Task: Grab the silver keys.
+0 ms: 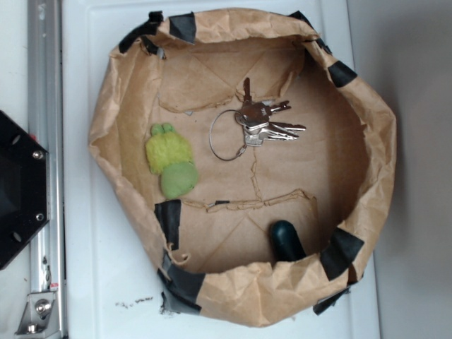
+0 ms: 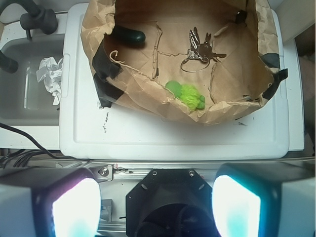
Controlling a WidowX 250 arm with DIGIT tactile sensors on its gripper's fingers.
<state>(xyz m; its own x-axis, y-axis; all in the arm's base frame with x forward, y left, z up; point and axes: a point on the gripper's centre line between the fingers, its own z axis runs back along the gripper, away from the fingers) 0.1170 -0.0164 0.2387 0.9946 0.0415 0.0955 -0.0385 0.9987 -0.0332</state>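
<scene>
White surface [image 1: 212,311] under a taped brown paper basin [image 1: 127,120], my gripper [image 2: 157,207] hanging outside the basin with fingers wide apart, fuzzy green plush toy [image 1: 170,161] by the basin's wall, dark green object [image 1: 286,240] against another wall, silver keys [image 1: 258,121] on the basin floor, apart from both.

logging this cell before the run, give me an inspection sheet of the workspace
surface: white plastic lid carrying a brown paper tub with black tape
job's things: bunch of shiny silver keys on a thin wire ring, flat on the tub floor, untouched
clutter: fuzzy yellow-green plush toy; dark green rounded object
grippers: tool open, raised far outside the tub
cables: black cables beside the lid
surroundings: crumpled white paper in a grey tray
</scene>
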